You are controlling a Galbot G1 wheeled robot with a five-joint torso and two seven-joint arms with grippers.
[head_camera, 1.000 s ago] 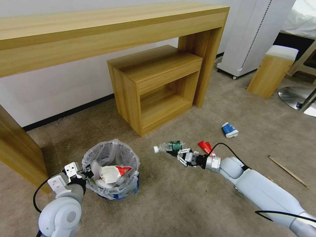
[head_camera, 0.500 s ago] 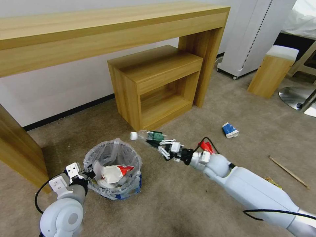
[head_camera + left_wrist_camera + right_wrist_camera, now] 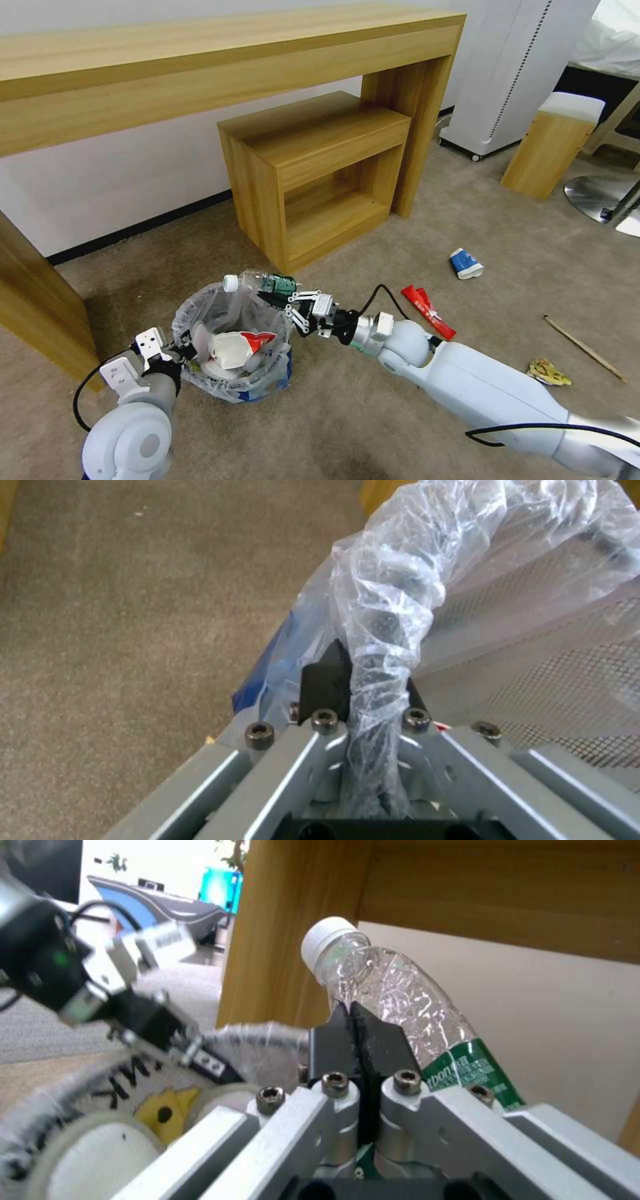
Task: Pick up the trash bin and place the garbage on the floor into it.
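I have the right gripper [image 3: 285,301] clamped on the bottle [image 3: 260,283] by its labelled end, cap [image 3: 230,283] projecting ahead of the jaws over the far rim of the trash bin [image 3: 230,333]. The left gripper [image 3: 363,677] pinches the bin's bagged rim. Risk: released here, the bottle (held off-centre) may strike the rim and tumble onto the floor [image 3: 373,427].

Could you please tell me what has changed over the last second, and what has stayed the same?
The right claw, shut on the bottle, carried it left until its cap reached over the trash bin rim. The left claw stays clamped on the bin's bag. The red wrapper and blue-white cup haven't moved.
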